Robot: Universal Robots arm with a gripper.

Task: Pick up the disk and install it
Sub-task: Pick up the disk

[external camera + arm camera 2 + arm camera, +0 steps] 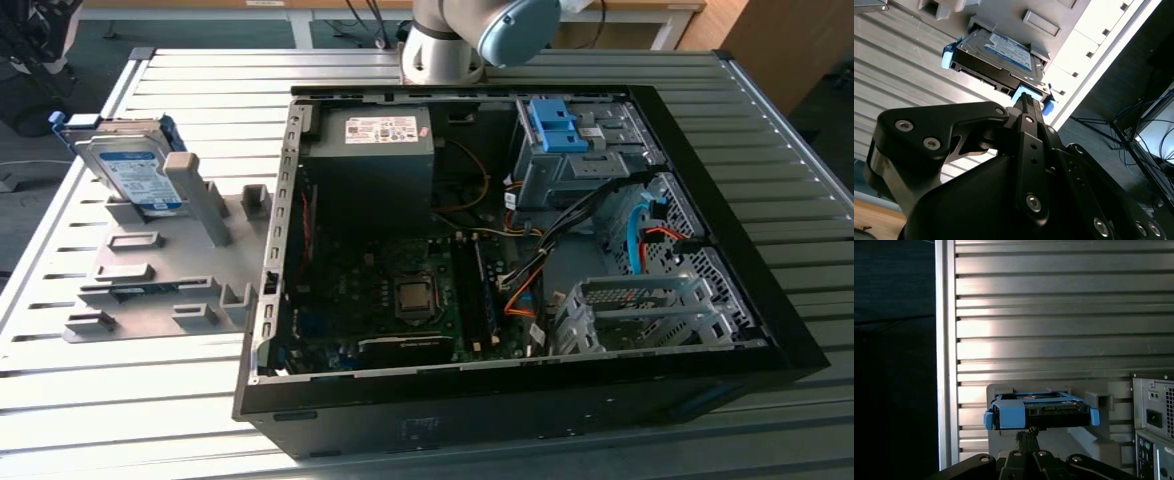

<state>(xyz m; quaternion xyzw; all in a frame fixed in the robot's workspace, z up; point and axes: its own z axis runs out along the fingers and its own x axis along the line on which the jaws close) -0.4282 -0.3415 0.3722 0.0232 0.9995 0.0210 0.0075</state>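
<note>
The disk (130,165) leans upright in a grey holder (160,270) at the exterior view's left, on the slatted metal table. It is a silver drive with a white-and-blue label and a blue carrier frame. In both wrist views the disk (996,55) (1041,412) lies ahead of my gripper (1024,102) (1027,432). The black fingers are pressed together with nothing between them. The tips point at the drive's connector edge, with a gap between them and it.
An open black computer case (747,300) lies on its side to the right of the holder. Inside, a grey drive bay with a blue bracket (558,125) sits at the back and a perforated cage (641,310) at the front. The arm's base (441,55) stands behind the case.
</note>
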